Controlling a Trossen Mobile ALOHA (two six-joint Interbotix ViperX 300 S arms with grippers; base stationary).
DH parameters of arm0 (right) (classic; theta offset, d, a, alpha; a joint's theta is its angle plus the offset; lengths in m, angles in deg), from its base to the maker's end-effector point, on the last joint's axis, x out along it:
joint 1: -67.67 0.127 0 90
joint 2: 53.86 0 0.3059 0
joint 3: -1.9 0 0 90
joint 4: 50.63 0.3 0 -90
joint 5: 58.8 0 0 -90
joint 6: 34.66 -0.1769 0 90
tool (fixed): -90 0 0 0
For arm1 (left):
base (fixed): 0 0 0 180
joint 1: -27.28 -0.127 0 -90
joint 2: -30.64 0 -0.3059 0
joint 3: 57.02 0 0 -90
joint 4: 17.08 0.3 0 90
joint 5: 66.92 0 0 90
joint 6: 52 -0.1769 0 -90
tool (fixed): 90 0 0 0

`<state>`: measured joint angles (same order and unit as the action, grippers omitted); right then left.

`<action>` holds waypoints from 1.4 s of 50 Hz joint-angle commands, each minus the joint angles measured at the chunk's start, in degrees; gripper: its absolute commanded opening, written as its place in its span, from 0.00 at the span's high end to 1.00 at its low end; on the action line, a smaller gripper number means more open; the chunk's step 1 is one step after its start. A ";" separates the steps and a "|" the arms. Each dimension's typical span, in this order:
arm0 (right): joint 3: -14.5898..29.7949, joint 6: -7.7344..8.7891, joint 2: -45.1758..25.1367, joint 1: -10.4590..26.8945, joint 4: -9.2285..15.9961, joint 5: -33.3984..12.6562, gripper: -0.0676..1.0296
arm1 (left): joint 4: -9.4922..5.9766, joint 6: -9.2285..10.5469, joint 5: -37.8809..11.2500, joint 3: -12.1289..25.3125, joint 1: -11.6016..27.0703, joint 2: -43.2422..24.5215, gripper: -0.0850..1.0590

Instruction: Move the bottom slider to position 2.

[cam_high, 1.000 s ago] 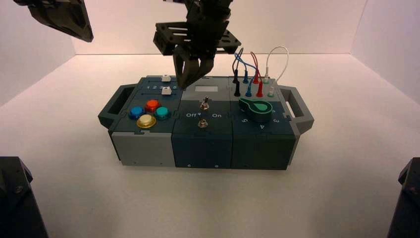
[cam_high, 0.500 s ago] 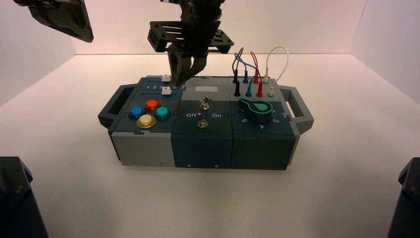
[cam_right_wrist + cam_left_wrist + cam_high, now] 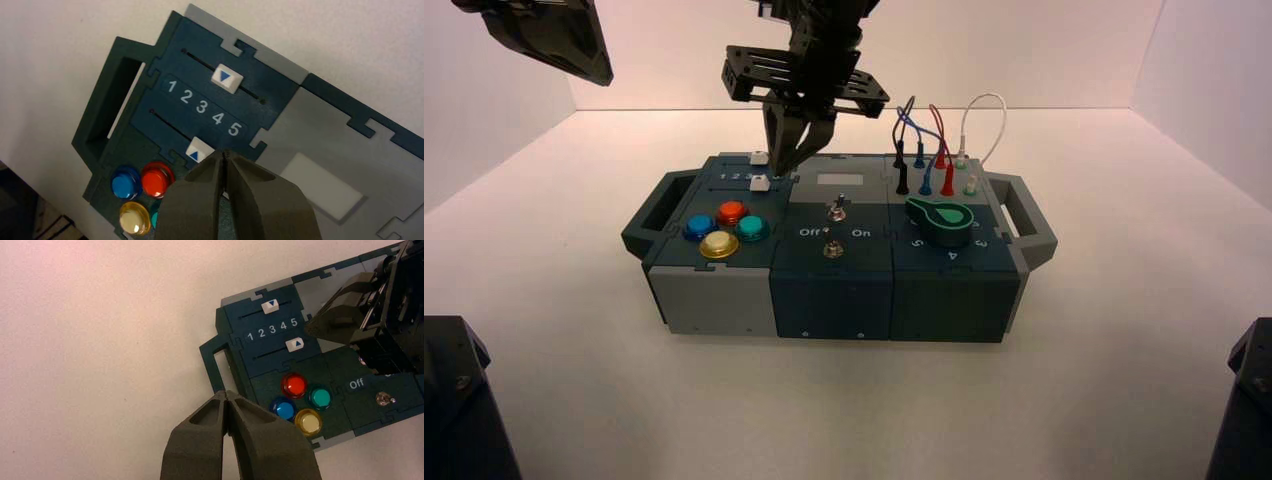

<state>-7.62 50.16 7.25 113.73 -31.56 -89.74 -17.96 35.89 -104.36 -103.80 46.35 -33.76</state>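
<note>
The bottom slider [image 3: 198, 149] is a white knob with a blue triangle, sitting below the digits 4 and 5 of the numbered row. Position 2 [image 3: 185, 96] is printed further along that row toward the box's left handle. My right gripper [image 3: 224, 154] is shut, with its tips right beside the knob on the knob's right side, hiding the knob's corner. The high view shows the same right gripper [image 3: 782, 166] low over the bottom slider [image 3: 761, 182]. My left gripper [image 3: 227, 393] is shut and empty, held high off the box's left end.
The top slider [image 3: 227, 77], a twin knob, lies just behind the digit row. Red, blue, yellow and teal buttons [image 3: 724, 228] sit in front of the sliders. Toggle switches [image 3: 835, 212], a green dial [image 3: 941, 220] and plugged wires [image 3: 929, 150] fill the middle and right of the box.
My right gripper has moved left and down from over the grey plate to the bottom slider's knob. The knob itself has not shifted. The left arm stayed still.
</note>
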 commanded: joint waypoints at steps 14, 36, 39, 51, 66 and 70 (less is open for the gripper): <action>-0.18 -0.70 1.05 0.26 1.76 -0.53 0.96 | 0.00 -0.18 0.53 1.23 -0.09 0.35 0.95; 0.70 -0.70 -0.18 1.41 2.99 -0.97 0.96 | 0.00 -0.18 0.62 1.32 -0.09 0.35 0.95; 0.88 -0.70 -0.26 1.49 3.08 -0.97 0.96 | 0.00 -0.18 0.70 1.32 -0.09 0.44 0.95; 1.93 -0.70 -0.62 1.49 3.16 -0.97 0.96 | 0.00 -0.18 0.62 1.32 -0.09 0.35 0.95; 3.34 -0.70 -1.58 1.67 3.16 -1.41 0.96 | 0.00 -0.18 0.62 1.32 -0.09 0.26 0.95; 3.87 -0.62 -2.02 1.76 3.16 -1.67 0.96 | 0.00 -0.18 0.62 1.32 -0.09 0.18 0.95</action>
<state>-5.42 49.81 4.43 114.87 -28.66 -91.32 -17.96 35.89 -104.19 -103.80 46.35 -33.76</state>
